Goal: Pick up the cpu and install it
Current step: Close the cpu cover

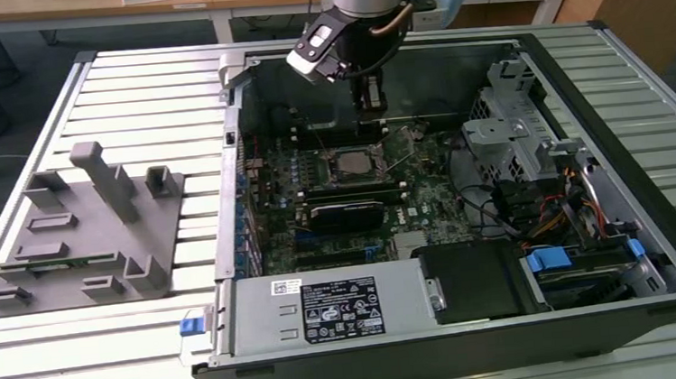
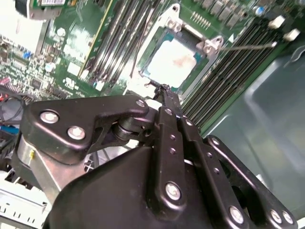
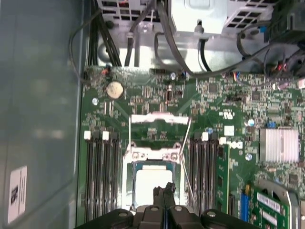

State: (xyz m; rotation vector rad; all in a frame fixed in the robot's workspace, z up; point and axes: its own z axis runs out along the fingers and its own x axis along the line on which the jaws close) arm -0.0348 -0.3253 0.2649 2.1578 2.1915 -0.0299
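Observation:
The cpu (image 3: 148, 185) lies flat in the motherboard socket, its silver top (image 2: 172, 58) facing up, also seen in the exterior view (image 1: 349, 162). The socket's metal load plate (image 3: 159, 119) is flipped open and its thin lever (image 3: 186, 157) stands raised. My gripper (image 3: 164, 190) hangs just above the cpu's edge, fingers pressed together with nothing between them. In the second wrist view my gripper (image 2: 165, 91) points at the socket's rim. In the exterior view my gripper (image 1: 370, 98) hovers inside the open computer case, over the board's far part.
Memory slots (image 3: 101, 176) flank the socket on both sides. The case wall (image 1: 234, 116) rises on the exterior view's left, a drive cage (image 1: 513, 112) and cables on its right. A grey fixture block (image 1: 87, 227) sits on the slatted table outside the case.

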